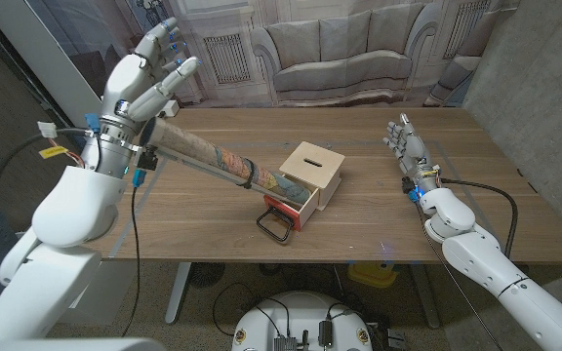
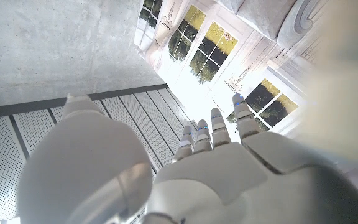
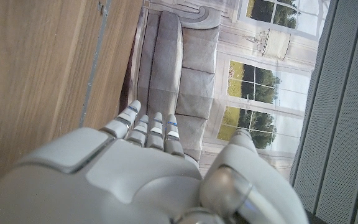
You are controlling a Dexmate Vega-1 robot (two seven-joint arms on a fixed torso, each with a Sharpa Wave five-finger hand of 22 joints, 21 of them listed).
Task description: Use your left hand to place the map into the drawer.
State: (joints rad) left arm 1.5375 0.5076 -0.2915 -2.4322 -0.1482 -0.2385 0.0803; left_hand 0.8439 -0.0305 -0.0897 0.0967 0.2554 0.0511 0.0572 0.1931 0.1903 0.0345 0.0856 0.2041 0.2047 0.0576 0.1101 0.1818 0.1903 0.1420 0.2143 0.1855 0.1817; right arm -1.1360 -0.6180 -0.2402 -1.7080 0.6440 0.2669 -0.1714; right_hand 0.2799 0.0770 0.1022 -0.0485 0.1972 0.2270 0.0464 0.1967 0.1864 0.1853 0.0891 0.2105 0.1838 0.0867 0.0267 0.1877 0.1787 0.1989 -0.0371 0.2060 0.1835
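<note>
Your left hand [image 1: 154, 80] is lifted above the table's [image 1: 457, 214] far left corner with fingers spread wide, holding nothing. The rolled map [image 1: 208, 156] lies slanted beside it, one end under your left wrist, the other poking into the open drawer [image 1: 291, 200] of the small wooden box [image 1: 312, 171] (the red-fronted one with a black handle). Your right hand [image 1: 403, 141], fingers apart and empty, stands well right of the box.
</note>
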